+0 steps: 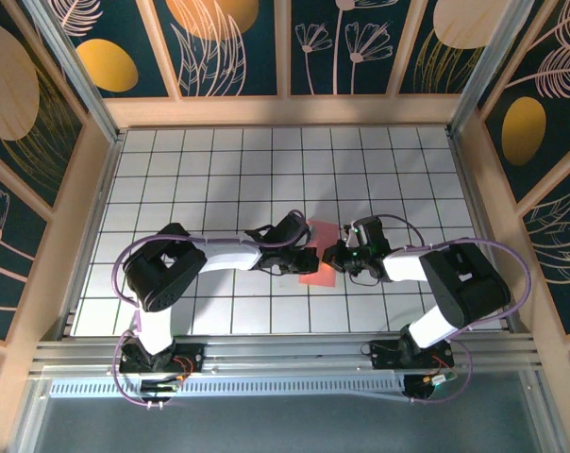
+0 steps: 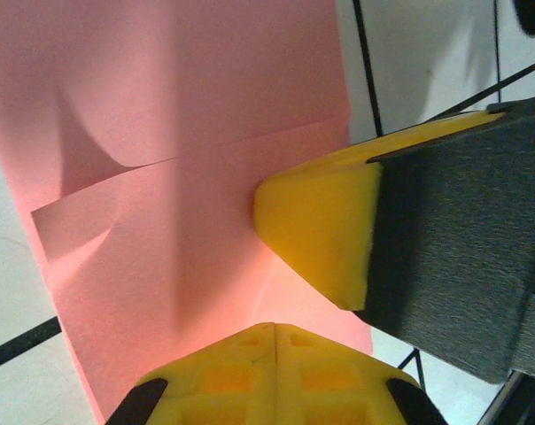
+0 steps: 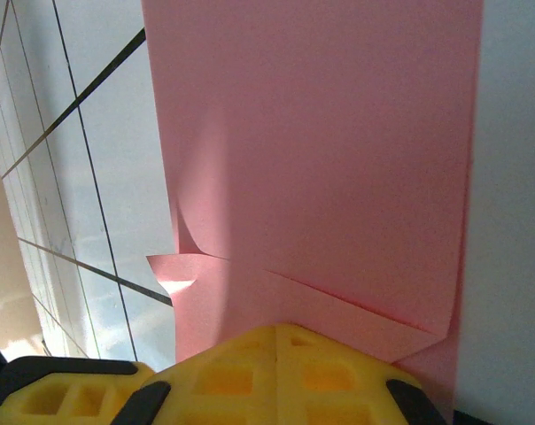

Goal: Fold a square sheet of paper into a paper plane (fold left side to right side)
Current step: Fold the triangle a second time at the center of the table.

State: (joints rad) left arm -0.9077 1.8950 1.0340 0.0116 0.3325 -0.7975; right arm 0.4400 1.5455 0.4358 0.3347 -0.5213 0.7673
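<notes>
Top view: the square sheet of paper (image 1: 316, 275) lies flat at the centre of the tiled table (image 1: 219, 170), partly under both tools. The left gripper (image 1: 306, 250) meets it from the left and the right gripper (image 1: 335, 255) from the right, tips near each other.

Left wrist view: the left gripper's yellow fingers (image 2: 250, 354) are pressed together at bottom centre, resting on the sheet with nothing visibly pinched. The right gripper's pad touches the paper at mid right. Layered edge, curled flap at left.

Right wrist view: the right gripper's fingers (image 3: 250, 354) are likewise pressed together at the bottom, and the sheet runs up from them. Small raised flap lower left.

Judgement: thin, light and floppy, likely to slide on the tile, and it crumples easily. Best taken at a raised free edge while the other tool pins it.
</notes>
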